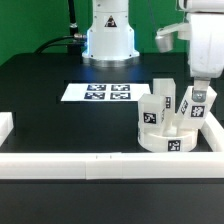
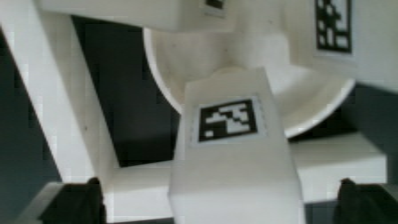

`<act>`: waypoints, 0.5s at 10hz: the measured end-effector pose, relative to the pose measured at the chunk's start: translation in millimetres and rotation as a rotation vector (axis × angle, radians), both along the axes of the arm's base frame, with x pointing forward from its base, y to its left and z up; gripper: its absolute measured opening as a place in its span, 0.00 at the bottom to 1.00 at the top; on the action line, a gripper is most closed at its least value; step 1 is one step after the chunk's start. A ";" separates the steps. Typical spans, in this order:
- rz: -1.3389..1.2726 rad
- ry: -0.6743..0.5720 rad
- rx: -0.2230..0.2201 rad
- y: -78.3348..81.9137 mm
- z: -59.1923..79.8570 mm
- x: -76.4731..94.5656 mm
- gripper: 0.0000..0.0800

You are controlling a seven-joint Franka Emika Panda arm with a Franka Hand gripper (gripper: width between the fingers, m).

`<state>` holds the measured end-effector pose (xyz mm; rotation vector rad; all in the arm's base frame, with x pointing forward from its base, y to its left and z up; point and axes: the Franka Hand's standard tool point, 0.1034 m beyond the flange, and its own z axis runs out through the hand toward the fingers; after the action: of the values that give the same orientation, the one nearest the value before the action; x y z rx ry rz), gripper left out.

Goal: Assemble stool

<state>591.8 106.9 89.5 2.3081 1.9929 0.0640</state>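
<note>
The stool's round white seat (image 1: pixel 160 139) lies at the exterior view's right, near the front rail, with tags on its side. Three white tagged legs stand up from it: one at the front left (image 1: pixel 160 100), one in the middle (image 1: pixel 179 120) and one on the right (image 1: pixel 199 106). My gripper (image 1: pixel 199 88) hangs straight over the right leg. In the wrist view that leg (image 2: pixel 226 130) runs between my dark fingertips (image 2: pixel 71 203), with a gap on each side. My gripper (image 2: pixel 217 205) is open and holds nothing. The seat (image 2: pixel 302 95) lies beyond the leg.
The marker board (image 1: pixel 97 92) lies flat mid-table in front of the robot base (image 1: pixel 108 40). White border rails run along the front (image 1: pixel 90 161), the left (image 1: pixel 5 126) and the right (image 1: pixel 214 136). A rail (image 2: pixel 45 110) passes close beside the seat.
</note>
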 end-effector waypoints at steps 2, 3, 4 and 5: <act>0.028 0.007 -0.011 -5.3 -3.9 -0.7 0.81; 0.019 0.009 -0.011 -5.9 -4.7 -1.1 0.81; 0.016 0.010 -0.012 -7.5 -4.9 -1.0 0.66; 0.015 0.009 -0.012 -7.9 -4.9 -0.9 0.66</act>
<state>590.9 99.1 84.5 2.2901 2.0099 0.0420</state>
